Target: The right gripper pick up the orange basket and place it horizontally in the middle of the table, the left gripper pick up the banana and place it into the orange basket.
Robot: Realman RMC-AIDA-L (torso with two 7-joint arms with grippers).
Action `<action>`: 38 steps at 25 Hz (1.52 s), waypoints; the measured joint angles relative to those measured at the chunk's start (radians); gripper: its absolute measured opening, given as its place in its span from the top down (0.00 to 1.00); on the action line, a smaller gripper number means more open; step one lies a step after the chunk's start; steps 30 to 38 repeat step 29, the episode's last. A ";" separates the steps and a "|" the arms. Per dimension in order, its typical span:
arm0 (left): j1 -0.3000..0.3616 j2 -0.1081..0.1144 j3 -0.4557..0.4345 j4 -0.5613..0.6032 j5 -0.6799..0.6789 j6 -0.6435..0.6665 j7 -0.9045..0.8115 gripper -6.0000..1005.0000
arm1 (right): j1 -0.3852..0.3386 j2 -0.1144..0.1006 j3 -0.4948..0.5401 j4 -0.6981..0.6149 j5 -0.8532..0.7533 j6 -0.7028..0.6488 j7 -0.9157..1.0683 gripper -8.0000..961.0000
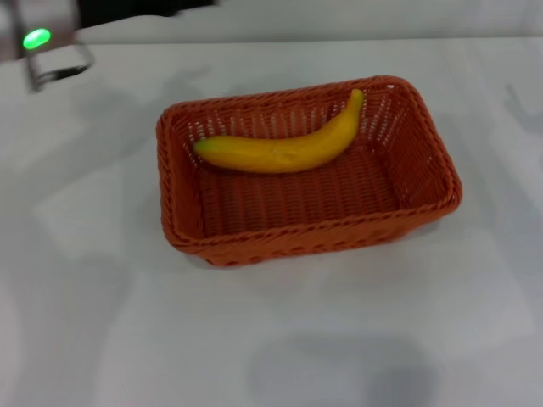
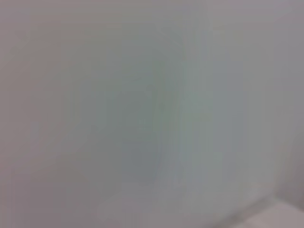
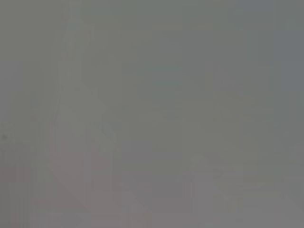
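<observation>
The orange basket [image 1: 310, 233] lies lengthwise across the middle of the white table [image 1: 102, 297] in the head view. The yellow banana [image 1: 284, 151] rests inside it along the far wall, with one end propped against the far right corner. At the far left corner of the table, well away from the basket, the left arm's wrist [image 1: 36, 39] shows its green light. Its fingers are hidden. The right gripper is out of view. Both wrist views show only a plain pale surface.
Bare tabletop surrounds the basket on every side. The table's far edge [image 1: 297, 38] runs along the top of the head view, with a pale strip behind it.
</observation>
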 joint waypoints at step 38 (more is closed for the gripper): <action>0.597 -0.013 -0.027 0.627 -1.247 -0.168 1.069 0.13 | 0.069 0.006 -0.006 0.037 0.024 0.086 0.046 0.08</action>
